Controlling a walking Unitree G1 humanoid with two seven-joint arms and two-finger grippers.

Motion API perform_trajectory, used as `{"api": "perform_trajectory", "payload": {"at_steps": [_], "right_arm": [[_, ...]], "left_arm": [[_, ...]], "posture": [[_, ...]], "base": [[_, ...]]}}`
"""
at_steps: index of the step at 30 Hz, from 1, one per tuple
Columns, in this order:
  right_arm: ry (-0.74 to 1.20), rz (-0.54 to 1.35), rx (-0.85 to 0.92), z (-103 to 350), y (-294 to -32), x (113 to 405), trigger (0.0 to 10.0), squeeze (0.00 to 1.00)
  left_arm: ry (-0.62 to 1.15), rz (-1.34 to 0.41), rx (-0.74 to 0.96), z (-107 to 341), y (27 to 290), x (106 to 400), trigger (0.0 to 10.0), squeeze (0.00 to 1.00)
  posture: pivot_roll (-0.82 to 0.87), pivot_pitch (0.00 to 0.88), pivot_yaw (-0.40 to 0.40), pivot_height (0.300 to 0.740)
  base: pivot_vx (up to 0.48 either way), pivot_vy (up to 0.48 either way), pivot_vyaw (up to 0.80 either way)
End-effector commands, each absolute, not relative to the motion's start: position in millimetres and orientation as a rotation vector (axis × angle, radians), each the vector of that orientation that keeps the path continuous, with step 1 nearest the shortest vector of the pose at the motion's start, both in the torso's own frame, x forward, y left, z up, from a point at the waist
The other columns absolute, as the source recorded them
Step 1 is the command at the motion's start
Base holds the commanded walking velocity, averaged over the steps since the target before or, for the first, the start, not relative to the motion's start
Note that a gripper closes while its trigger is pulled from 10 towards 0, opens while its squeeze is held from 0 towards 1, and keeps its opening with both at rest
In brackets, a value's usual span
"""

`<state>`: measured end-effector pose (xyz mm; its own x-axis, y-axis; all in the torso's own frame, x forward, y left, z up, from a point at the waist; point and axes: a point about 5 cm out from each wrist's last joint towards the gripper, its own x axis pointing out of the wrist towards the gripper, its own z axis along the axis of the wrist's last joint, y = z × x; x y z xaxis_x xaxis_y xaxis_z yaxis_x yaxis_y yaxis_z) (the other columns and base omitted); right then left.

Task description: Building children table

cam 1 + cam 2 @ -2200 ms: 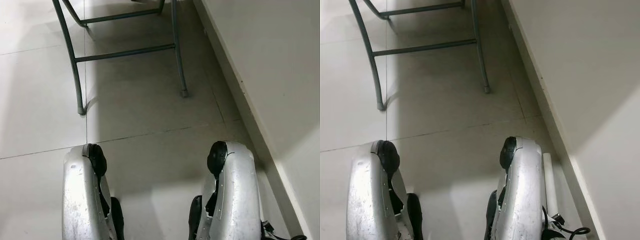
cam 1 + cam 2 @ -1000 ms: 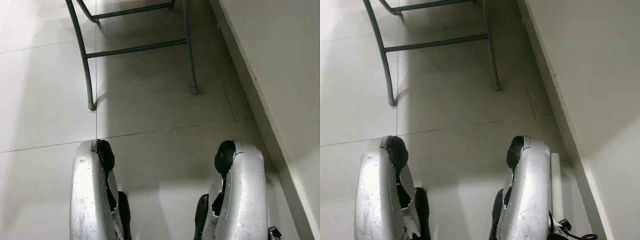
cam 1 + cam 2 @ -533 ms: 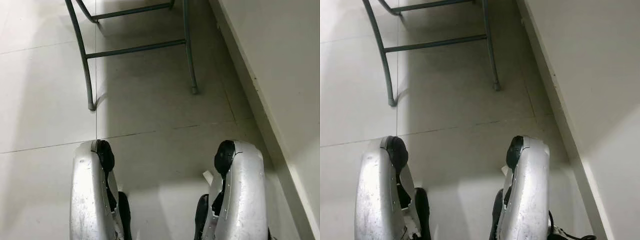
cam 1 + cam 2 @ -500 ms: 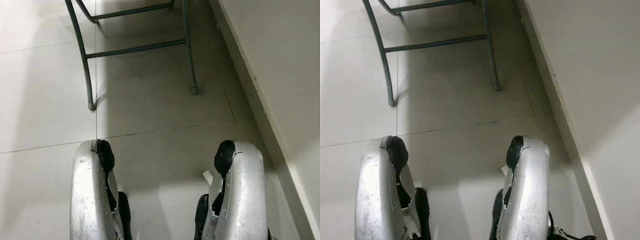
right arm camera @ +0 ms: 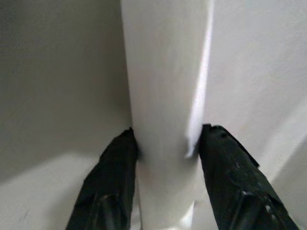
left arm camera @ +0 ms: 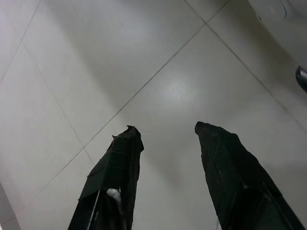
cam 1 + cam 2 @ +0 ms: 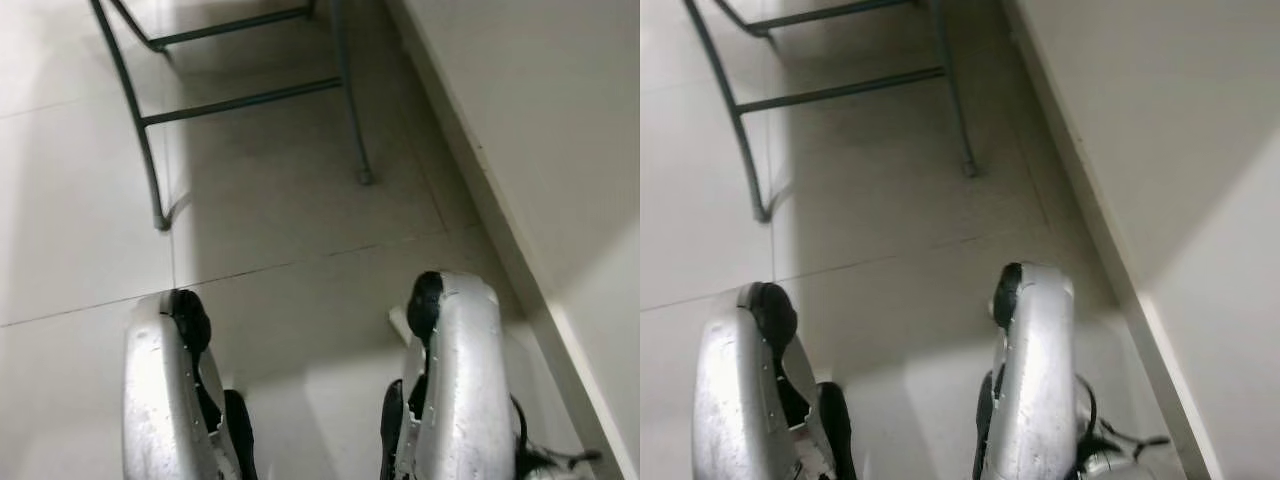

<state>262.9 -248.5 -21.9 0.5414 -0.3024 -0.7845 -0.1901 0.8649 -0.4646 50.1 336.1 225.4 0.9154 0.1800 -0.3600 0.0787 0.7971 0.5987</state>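
While right pincer clamps white table leg — left pincer hangs agape over floor tiles.

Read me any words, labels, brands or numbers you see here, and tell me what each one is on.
There are none to read. The white post held in the right gripper, the silver arms, the metal chair legs, the tiled floor and the wall carry no lettering.
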Motion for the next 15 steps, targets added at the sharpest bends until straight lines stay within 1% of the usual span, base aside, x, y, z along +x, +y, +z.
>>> {"api": "perform_trajectory", "payload": {"at_steps": [1, 3, 5, 8, 9, 12, 13, 15], "right_arm": [[0.833, 0.047, -0.451, -4.0, -193.4, 299.4, 0.0, 0.00], [0.761, 0.056, -0.413, 13.1, -183.9, 317.2, 0.0, 0.00], [0.740, 0.064, -0.407, 18.8, -180.6, 322.7, 0.0, 0.00], [0.671, 0.110, -0.410, 37.6, -172.0, 338.7, 0.0, 0.00], [0.649, 0.120, -0.412, 44.4, -171.4, 343.8, 0.0, 0.00], [0.636, 0.123, -0.412, 48.3, -171.5, 346.7, 0.0, 0.00], [0.588, 0.124, -0.404, 62.9, -172.6, 356.6, 0.0, 0.00], [0.557, 0.124, -0.397, 71.9, -173.0, 362.3, 0.0, 0.00]], "left_arm": [[0.460, 0.083, 0.619, 216.0, 339.1, 45.2, 10.0, 0.00], [0.448, 0.082, 0.605, 210.9, 336.4, 48.9, 10.0, 0.00], [0.442, 0.083, 0.601, 209.1, 335.4, 50.3, 10.0, 0.00], [0.426, 0.090, 0.582, 202.9, 332.3, 53.1, 10.0, 0.00], [0.422, 0.096, 0.573, 200.2, 331.3, 53.6, 10.0, 0.00], [0.419, 0.100, 0.568, 198.0, 330.4, 54.3, 10.0, 0.00], [0.408, 0.112, 0.550, 191.6, 327.6, 56.0, 10.0, 0.00], [0.401, 0.117, 0.540, 188.2, 325.8, 57.8, 10.0, 0.00]], "posture": [[0.29, 0.452, 0.086, 0.300], [0.27, 0.443, 0.076, 0.300], [0.27, 0.441, 0.073, 0.300], [0.24, 0.427, 0.053, 0.300], [0.23, 0.419, 0.040, 0.300], [0.23, 0.417, 0.037, 0.300], [0.19, 0.400, 0.013, 0.300], [0.18, 0.394, 0.003, 0.300]], "base": [[0.000, 0.000, 0.00], [0.000, 0.000, 0.00], [0.000, 0.000, 0.00], [0.000, 0.000, 0.00], [0.000, 0.000, 0.00], [0.000, 0.000, 0.00], [0.000, 0.000, 0.00], [0.000, 0.000, 0.00]]}}
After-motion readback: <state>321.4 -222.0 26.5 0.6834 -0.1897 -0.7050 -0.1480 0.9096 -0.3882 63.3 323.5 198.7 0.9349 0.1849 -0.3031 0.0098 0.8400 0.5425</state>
